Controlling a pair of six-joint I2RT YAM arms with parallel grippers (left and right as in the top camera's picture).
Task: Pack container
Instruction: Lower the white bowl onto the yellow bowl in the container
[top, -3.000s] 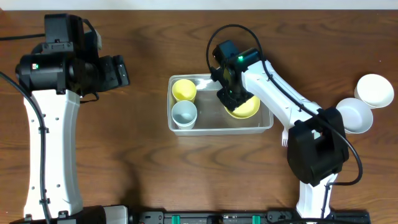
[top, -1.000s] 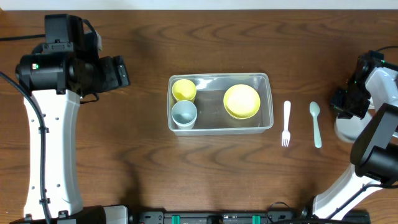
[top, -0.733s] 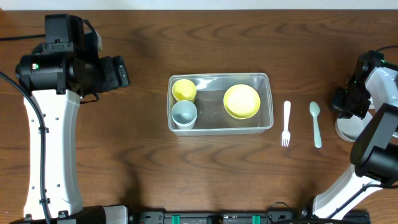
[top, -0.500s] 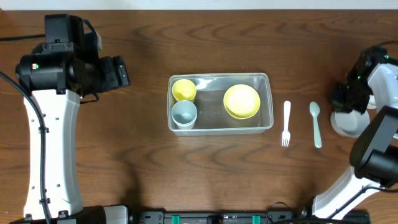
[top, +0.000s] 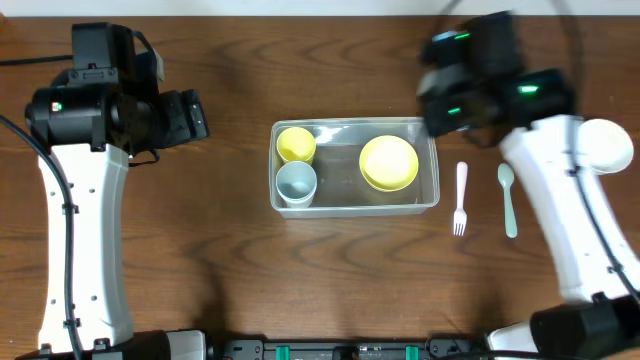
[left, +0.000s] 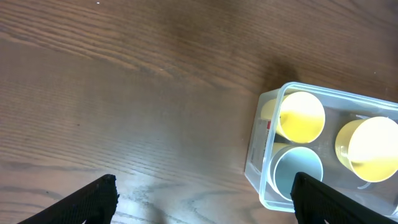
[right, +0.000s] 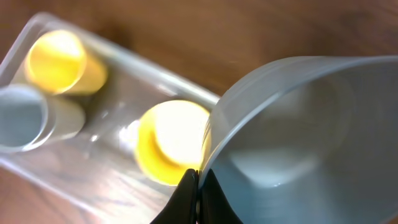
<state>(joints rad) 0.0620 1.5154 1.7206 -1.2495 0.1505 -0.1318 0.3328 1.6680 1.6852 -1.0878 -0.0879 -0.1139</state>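
**Right jaws hold a white bowl beside the container**

The container (top: 340, 168) sits on the table (top: 230, 260) mid-frame overhead, holding a yellow cup (top: 296, 143), a pale blue cup (top: 296, 182) and a yellow bowl (top: 389, 163). The right jaws pinch the rim of a white bowl (right: 298, 137) (arm blurred, upper right overhead). The left jaws gape wide, empty.

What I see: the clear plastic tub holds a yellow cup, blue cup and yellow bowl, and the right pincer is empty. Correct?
Not empty: the right wrist view shows the right pincer shut on the rim of a pale round bowl. The clear plastic tub holds what you listed.
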